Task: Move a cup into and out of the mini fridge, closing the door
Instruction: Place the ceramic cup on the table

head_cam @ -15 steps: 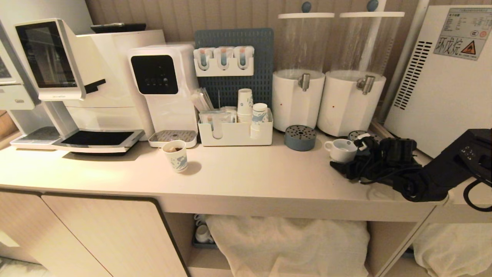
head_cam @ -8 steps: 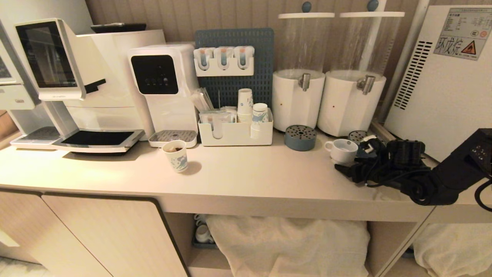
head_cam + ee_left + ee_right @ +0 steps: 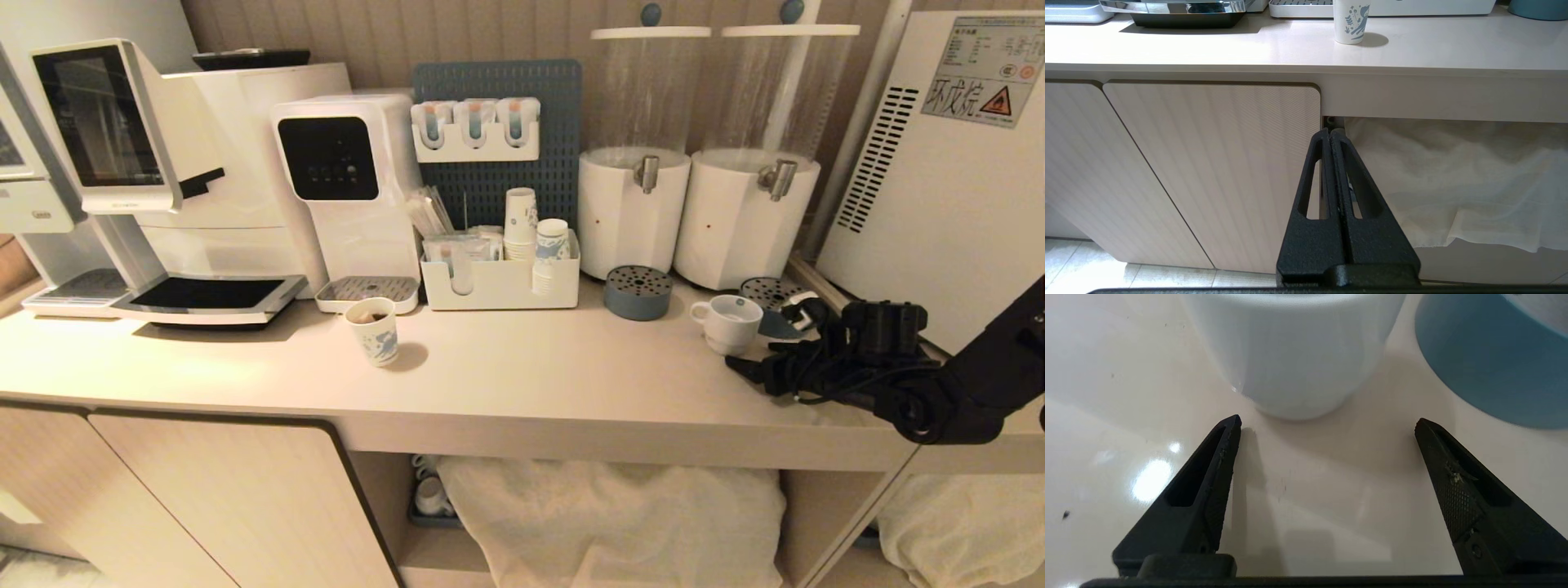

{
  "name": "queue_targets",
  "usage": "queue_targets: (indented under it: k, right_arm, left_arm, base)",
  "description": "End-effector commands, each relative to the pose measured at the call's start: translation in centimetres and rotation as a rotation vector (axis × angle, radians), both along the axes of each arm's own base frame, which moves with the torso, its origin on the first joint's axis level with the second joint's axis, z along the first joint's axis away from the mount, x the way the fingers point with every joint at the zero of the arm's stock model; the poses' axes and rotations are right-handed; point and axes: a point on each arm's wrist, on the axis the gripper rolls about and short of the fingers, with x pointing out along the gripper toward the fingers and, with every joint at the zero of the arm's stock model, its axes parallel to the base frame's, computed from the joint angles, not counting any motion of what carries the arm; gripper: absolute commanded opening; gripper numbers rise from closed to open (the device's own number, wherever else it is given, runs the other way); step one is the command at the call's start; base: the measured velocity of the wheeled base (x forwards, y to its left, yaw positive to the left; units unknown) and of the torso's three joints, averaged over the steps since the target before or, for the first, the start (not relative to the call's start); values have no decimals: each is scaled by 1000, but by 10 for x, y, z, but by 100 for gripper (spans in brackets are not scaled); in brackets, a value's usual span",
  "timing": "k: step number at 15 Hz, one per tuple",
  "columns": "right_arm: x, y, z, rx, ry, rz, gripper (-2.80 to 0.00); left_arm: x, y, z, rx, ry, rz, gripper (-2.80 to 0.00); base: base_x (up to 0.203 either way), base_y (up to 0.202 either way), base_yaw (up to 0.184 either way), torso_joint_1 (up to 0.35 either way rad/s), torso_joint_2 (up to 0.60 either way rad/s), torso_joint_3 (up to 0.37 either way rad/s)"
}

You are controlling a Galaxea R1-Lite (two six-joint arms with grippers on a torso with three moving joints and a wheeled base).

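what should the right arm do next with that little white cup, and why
Probably ease the right gripper straight back until its fingers are well clear of the cup, then close. The fingers are spread wide and empty, their tips just short of the cup's base, and the cup stands upright on the counter beside a blue disc, so a wide swing risks a knock.
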Motion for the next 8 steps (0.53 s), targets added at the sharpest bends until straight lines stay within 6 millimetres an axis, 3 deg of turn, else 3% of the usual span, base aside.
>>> queue_targets:
  k: [1,8]
  right_arm:
    - [-5,0,5,0,-19,2,0]
    - [-43,2,32,7,-33,-5,0]
  left_arm:
    - [0,0,0,0,1,1,-280]
    - [0,0,0,0,0,0,-280]
  base:
    - [0,0,0,0,0,0]
    - [0,0,0,0,0,0]
